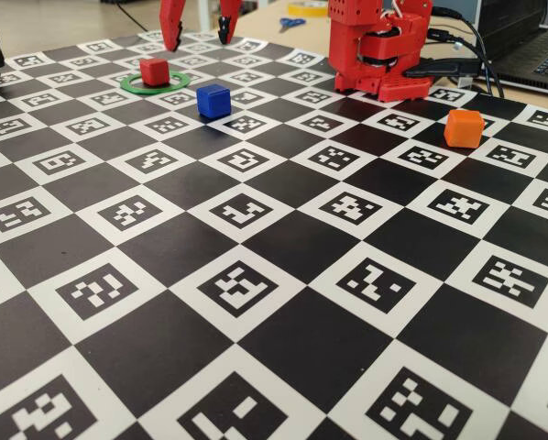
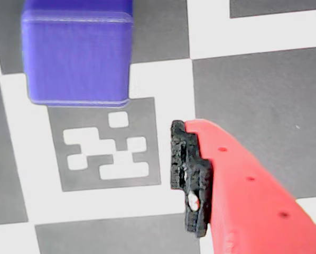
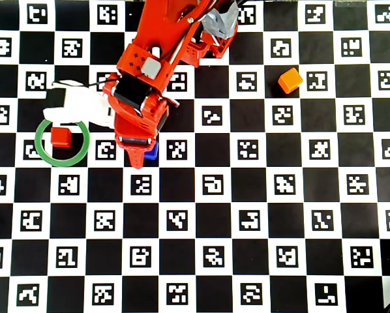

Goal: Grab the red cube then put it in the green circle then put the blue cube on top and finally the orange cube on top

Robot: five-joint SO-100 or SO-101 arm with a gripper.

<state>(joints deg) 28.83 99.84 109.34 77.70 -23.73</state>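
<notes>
Landmark: we take the green circle (image 1: 155, 84) as our reference; it lies flat on the checkered board (image 1: 256, 275), near the far left corner in the fixed view.
Red cube: we find the red cube (image 1: 153, 71) inside the green circle, resting on the board, off-centre toward the ring's upper side in the overhead view (image 3: 60, 137).
Blue cube: we see the blue cube (image 1: 213, 100) just outside the green circle, to its right in the fixed view, on the board and apart from the ring; in the wrist view it fills the upper left (image 2: 76, 53).
Orange cube: we log the orange cube (image 1: 463, 128) well apart from the green circle, far to its right in the fixed view.
Gripper: we note the gripper (image 1: 201, 35) hanging above the blue cube, to the right of the green circle, its two fingers spread wide with nothing between them.
Arm base: the red arm base (image 1: 379, 50) stands well right of the green circle.
</notes>
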